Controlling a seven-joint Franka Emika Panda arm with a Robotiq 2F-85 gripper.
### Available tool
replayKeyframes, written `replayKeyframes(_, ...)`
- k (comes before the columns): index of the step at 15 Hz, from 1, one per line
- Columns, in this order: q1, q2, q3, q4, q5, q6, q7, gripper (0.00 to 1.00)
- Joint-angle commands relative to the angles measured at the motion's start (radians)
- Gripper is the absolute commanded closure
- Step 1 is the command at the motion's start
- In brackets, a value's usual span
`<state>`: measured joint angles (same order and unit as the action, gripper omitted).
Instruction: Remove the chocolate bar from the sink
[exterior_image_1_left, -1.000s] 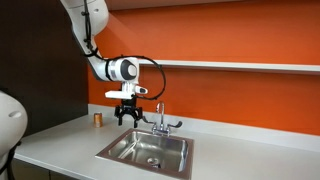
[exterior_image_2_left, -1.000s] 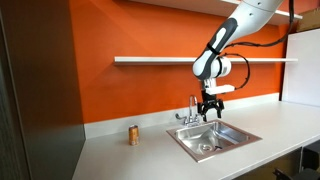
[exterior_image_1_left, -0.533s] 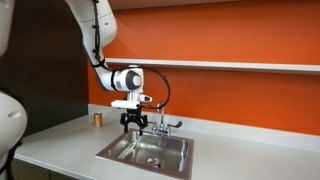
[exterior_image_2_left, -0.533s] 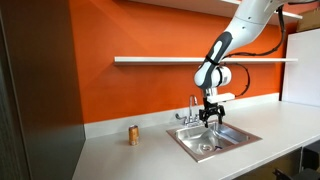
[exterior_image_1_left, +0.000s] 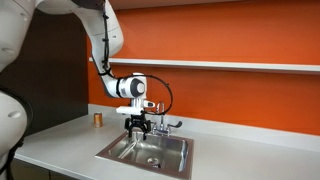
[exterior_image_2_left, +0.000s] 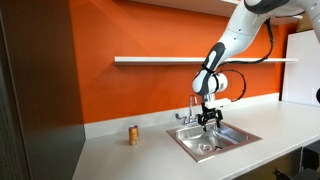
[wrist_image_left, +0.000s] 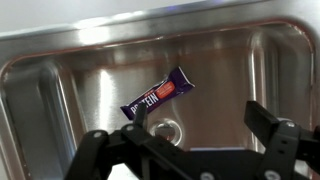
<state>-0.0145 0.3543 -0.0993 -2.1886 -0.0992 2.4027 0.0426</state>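
Note:
The chocolate bar (wrist_image_left: 157, 94), a thin dark purple-red wrapper with white lettering, lies flat and slanted on the floor of the steel sink (wrist_image_left: 60, 80), just beyond the round drain (wrist_image_left: 166, 129). My gripper (wrist_image_left: 200, 125) is open and empty, hovering above the basin with its left fingertip close to the bar's lower end. In both exterior views the gripper (exterior_image_1_left: 138, 126) (exterior_image_2_left: 208, 119) hangs just above the sink (exterior_image_1_left: 115, 151) (exterior_image_2_left: 180, 136), in front of the faucet. The bar is just a small dark shape there.
A chrome two-handled faucet (exterior_image_1_left: 161, 122) (exterior_image_2_left: 192, 107) stands behind the basin, close to the gripper. A small orange-brown cylinder (exterior_image_1_left: 98, 119) (exterior_image_2_left: 133, 134) stands on the white counter (exterior_image_1_left: 60, 150) to one side. An orange wall with a shelf (exterior_image_2_left: 160, 60) is behind.
The arm has come down and moved over the sink; the gripper now hangs lower, just above the basin. The jaws stay open.

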Motion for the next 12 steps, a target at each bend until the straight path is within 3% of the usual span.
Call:
replayKeyframes(1, -0.014, 0.082, -0.005, 0.074, -0.015, 0.010, 0.004, 0.00)
replayKeyframes(12, -0.056, 0.303, 0.001, 0.216, 0.031, 0.078, -0.017, 0.00)
